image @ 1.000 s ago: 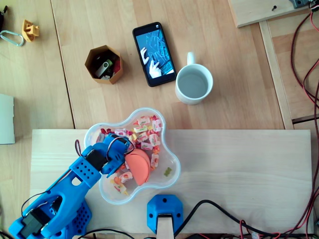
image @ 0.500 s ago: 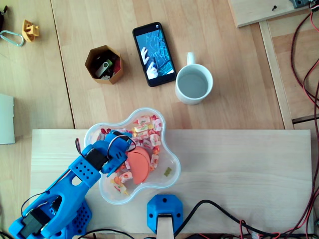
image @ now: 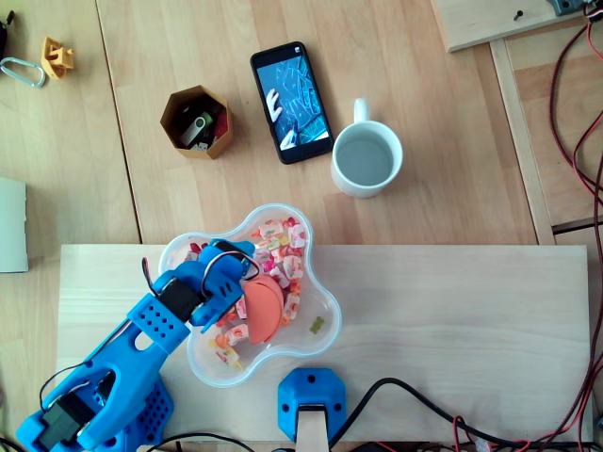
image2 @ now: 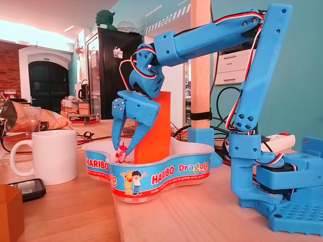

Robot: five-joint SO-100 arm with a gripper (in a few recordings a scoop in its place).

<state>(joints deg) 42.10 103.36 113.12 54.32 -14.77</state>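
While my gripper stands in the bowl, at 7 o'clock from the mug, the jaws nearly meet round a pink sweet. I cannot tell if they grip it; lifting would call for a firm pinch first.

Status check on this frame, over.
Gripper down inside candy bowl, tips at a wrapped candy; grip unclear. Mug and phone stand clear beyond the bowl.

We count 1 clear bowl, holding more wrapped sweets than we can tally; 1 white mug; 1 phone; 1 hexagonal pot with 1 USB stick showing; 1 carabiner; 1 small yellow piece; 1 blue arm with 1 hand.
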